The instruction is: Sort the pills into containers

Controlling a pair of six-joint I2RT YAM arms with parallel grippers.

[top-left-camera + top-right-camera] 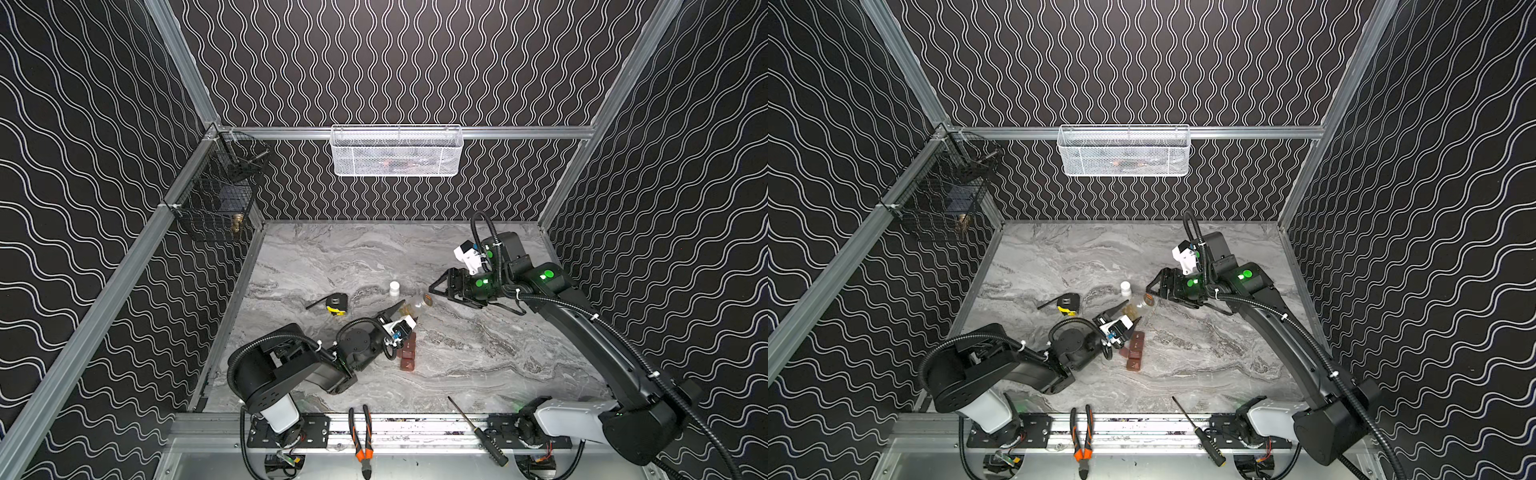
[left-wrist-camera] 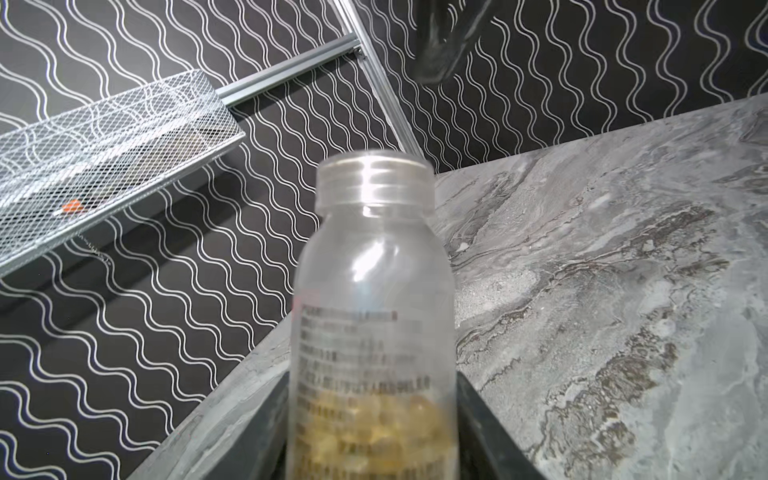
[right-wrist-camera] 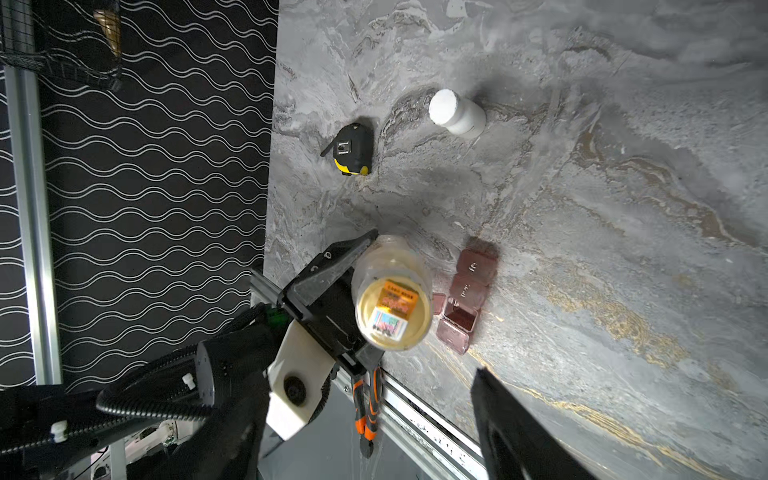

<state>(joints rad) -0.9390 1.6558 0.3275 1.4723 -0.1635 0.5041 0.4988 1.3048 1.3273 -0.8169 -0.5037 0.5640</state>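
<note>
My left gripper (image 1: 409, 312) is shut on a clear capped pill bottle (image 1: 417, 306) (image 2: 374, 291), held tilted above the table. Yellow pills (image 2: 382, 424) lie in the bottle's lower part. Just in front of the bottle, the containers (image 1: 408, 353) (image 3: 467, 286), a reddish-brown strip of joined compartments, lie on the marble. One compartment has its lid flipped open. A small white bottle (image 1: 394, 288) (image 3: 456, 111) stands on the table behind the bottle. My right gripper (image 1: 435, 291) is open and empty, just right of the bottle's mouth.
A black and yellow tape measure (image 1: 336, 303) lies left of the bottle. Orange-handled pliers (image 1: 360, 436) and a screwdriver (image 1: 478, 432) rest on the front rail. A white mesh basket (image 1: 397, 151) hangs on the back wall, a black wire basket (image 1: 220, 195) on the left wall.
</note>
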